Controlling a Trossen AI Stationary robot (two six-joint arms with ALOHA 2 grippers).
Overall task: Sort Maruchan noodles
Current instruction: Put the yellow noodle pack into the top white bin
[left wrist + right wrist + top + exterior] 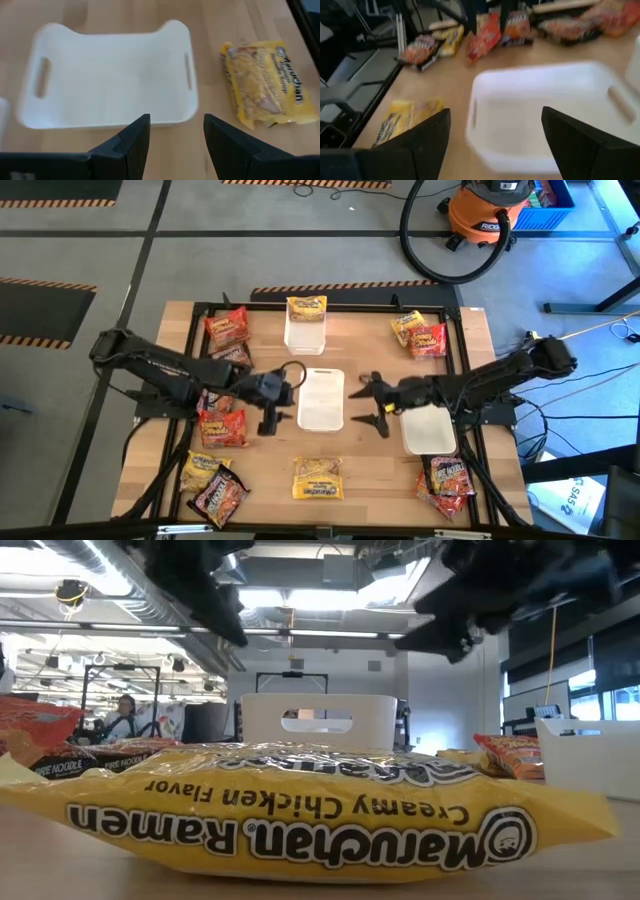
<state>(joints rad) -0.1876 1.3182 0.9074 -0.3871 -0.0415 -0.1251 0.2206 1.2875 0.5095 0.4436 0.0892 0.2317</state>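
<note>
Both claws empty over the middle tray, with the packets still to be gathered.

We have the left claw and the right claw flanking the middle white tray at the table's centre; the left stands partly open and the right wide, and neither holds anything. That tray looks bare in both wrist views, so we judge ourselves between picks. The noodles lie scattered round the table's edges: red packets towards the far left corner, yellow and red ones towards the far right, a mixed heap at the near left corner, more near the right corner. A yellow packet lies at the near edge, close to both claws. Next we must choose one packet, drop over it, and close on its crinkly wrapper.
</note>
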